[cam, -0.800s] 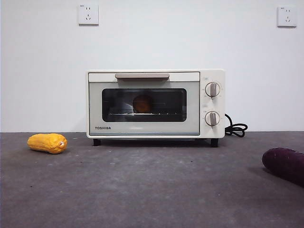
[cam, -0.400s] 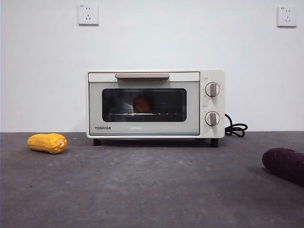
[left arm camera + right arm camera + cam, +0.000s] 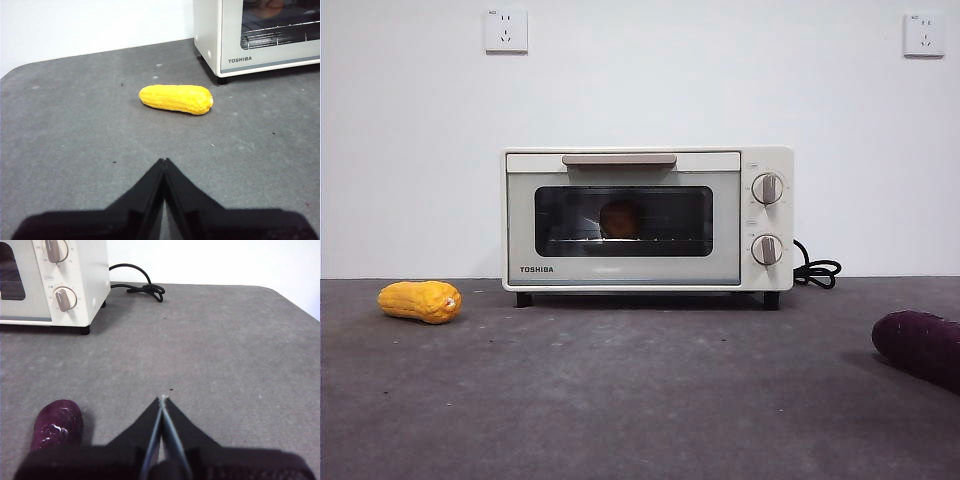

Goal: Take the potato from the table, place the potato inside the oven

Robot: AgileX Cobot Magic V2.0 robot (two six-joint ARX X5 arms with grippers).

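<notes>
The cream-white TOSHIBA oven (image 3: 647,218) stands at the back of the dark grey table (image 3: 640,400) with its glass door closed. Behind the glass, the roundish orange-brown potato (image 3: 620,218) rests on the rack; a sliver of the potato (image 3: 270,7) shows in the left wrist view too. My left gripper (image 3: 164,161) is shut and holds nothing, low over the table short of the oven (image 3: 260,35). My right gripper (image 3: 162,399) is also shut and holds nothing, out on the side of the oven (image 3: 52,280) where the knobs are. Neither arm shows in the front view.
A yellow ridged corn cob (image 3: 419,301) lies left of the oven, in front of my left gripper as the corn cob (image 3: 176,98). A dark purple oblong item (image 3: 918,346) lies at the right, beside my right gripper (image 3: 57,425). A black cord (image 3: 817,270) coils behind the oven.
</notes>
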